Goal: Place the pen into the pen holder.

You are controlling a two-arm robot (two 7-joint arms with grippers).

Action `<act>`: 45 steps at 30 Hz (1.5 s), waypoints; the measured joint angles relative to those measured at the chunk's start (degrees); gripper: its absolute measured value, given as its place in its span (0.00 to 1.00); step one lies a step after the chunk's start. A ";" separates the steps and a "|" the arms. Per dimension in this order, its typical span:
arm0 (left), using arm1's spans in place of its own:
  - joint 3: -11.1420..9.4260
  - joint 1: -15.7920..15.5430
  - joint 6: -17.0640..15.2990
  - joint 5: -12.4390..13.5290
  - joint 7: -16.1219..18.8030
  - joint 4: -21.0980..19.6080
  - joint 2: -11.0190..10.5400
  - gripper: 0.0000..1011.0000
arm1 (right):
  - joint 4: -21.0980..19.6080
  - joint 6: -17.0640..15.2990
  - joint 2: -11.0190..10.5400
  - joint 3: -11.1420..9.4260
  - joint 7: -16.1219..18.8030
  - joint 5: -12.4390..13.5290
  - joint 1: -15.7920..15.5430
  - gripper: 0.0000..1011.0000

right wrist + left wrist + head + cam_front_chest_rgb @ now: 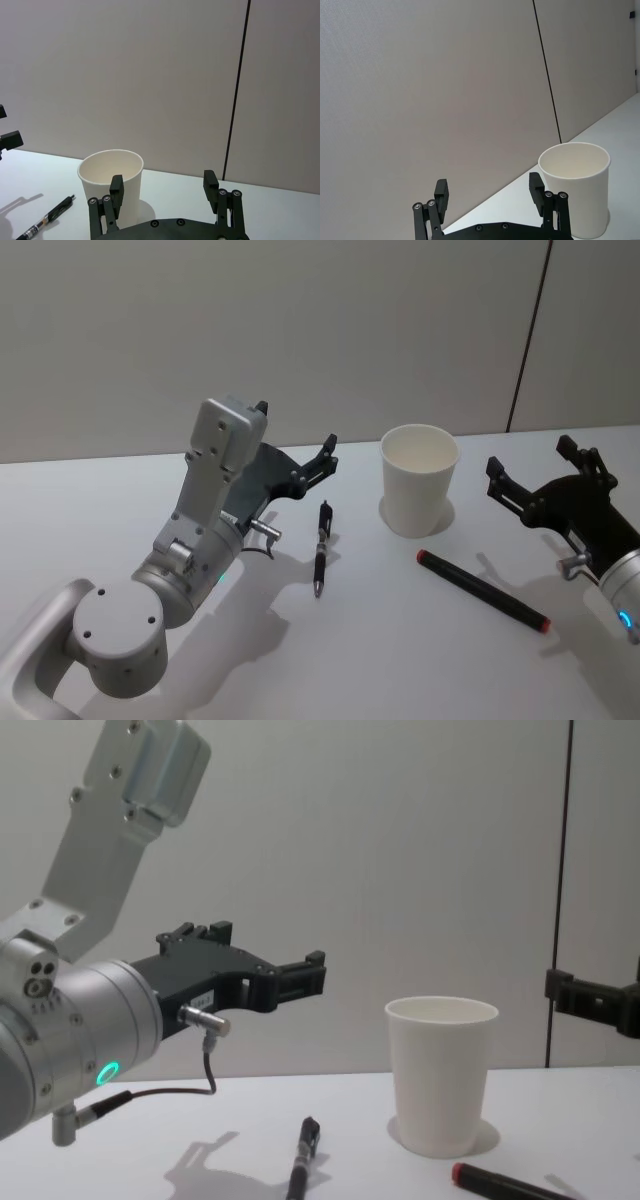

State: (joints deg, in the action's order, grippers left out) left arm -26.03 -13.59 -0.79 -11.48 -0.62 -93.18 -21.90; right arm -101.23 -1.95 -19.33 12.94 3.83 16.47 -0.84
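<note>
White tabletop [400, 640], black pen [321, 548] below empty, wide-open left pincer [296, 428]; right pincer [530, 458] open, right of pen holder [418, 485].

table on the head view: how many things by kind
pens: 2, a plain black pen and a red-ended pen
paper cup: 1
total: 3

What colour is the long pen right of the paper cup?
The long pen is black with red at both ends, seen best in the head view.
</note>
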 joint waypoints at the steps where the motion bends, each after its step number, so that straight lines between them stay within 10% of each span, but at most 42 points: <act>1: 0.00 0.00 0.00 0.00 0.00 0.00 0.00 0.99 | 0.00 0.00 0.00 0.00 0.00 0.00 0.00 0.99; 45: 0.00 0.00 0.00 0.00 0.00 0.00 0.00 0.99 | 0.07 -0.14 0.01 -0.04 0.14 0.00 0.09 0.99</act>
State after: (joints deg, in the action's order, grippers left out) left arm -26.02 -13.59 -0.79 -11.48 -0.62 -93.18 -21.90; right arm -101.16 -2.09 -19.32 12.90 3.97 16.46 -0.75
